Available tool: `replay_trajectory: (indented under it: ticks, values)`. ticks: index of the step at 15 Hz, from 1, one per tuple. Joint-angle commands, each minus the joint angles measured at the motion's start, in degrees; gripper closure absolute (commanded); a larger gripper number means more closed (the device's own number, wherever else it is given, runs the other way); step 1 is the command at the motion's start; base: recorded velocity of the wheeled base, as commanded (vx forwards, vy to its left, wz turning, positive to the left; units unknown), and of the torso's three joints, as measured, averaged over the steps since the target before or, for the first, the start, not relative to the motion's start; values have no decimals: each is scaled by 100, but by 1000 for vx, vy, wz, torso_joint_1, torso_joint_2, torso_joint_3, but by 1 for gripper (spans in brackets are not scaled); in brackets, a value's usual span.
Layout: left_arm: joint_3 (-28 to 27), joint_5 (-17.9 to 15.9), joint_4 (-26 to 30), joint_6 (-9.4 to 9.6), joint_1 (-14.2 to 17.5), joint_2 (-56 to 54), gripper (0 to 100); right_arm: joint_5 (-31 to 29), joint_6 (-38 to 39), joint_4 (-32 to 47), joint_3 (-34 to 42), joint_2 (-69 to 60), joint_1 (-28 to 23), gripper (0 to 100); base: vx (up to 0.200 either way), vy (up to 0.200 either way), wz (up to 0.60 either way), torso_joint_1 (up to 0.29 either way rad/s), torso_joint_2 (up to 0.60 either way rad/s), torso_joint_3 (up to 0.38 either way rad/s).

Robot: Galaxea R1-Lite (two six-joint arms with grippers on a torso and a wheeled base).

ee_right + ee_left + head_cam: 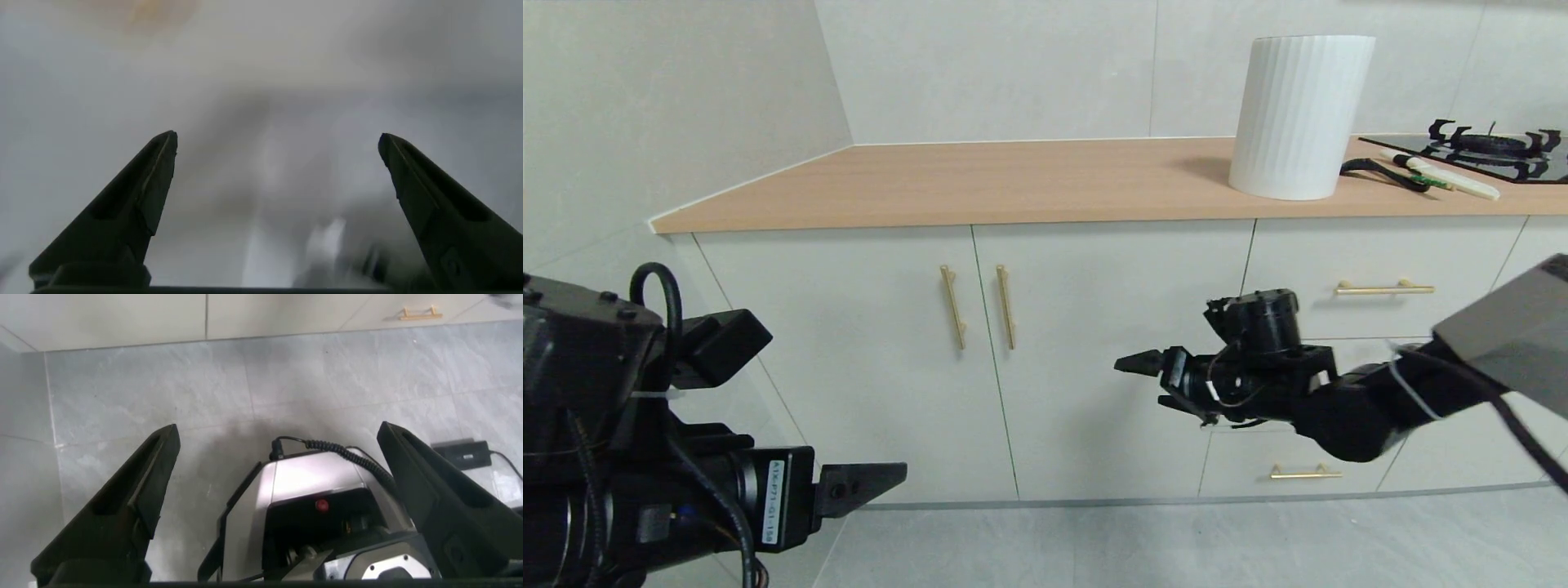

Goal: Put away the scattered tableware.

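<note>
One black curved utensil (1380,166) and one cream stick-shaped utensil (1470,186) are lying on the wooden surface (1013,180) just beside the white ribbed cylinder (1298,114); the left pincer (278,431) and the right pincer (276,137) are gaping wide, gripping nothing, hanging well below that cylinder.

white utensil (1462,184), black utensil (1409,183), lying on counter (1013,184)

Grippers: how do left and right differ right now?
Left gripper sits low, over the floor; right gripper is higher, before the cabinet. Left gripper is close in; right gripper is farther out, pointing to the robot's left. Both are open and empty.
</note>
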Motion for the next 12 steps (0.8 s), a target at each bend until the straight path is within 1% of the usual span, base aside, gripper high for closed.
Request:
replay_trajectory:
  ticks: [1,3,5,6,7,9,10,11,12]
  values:
    - [0,1,-1,-3,-2,-31,0,54,-239,-278,719,-1005,-211,0,0,0,0,0,0,0]
    - [-9,10,-10,6,-2,-127,0,-210,-362,-278,780,-1251,-193,0,0,0,0,0,0,0]
    - [-35,1,-10,6,7,-312,0,-500,-836,-278,1070,-1717,-202,0,0,0,0,0,0,0]
    - [-26,1,-10,85,7,-514,0,-913,-1241,-260,1352,-2139,-202,0,0,0,0,0,0,0]
    - [0,1,-36,243,7,-707,0,-1265,-1504,-251,1554,-2499,-202,0,0,0,0,0,0,0]
    - [114,10,-98,322,16,-1173,0,-1783,-1865,-225,1923,-3106,-202,0,0,0,0,0,0,0]
    - [238,1,-159,445,25,-1551,0,-2135,-2172,-225,2187,-3536,-202,0,0,0,0,0,0,0]
    - [387,1,-265,612,60,-1920,0,-2460,-2480,-225,2424,-3985,-211,0,0,0,0,0,0,0]
    - [563,1,-344,797,157,-2307,0,-2627,-2664,-216,2626,-4450,-220,0,0,0,0,0,0,0]
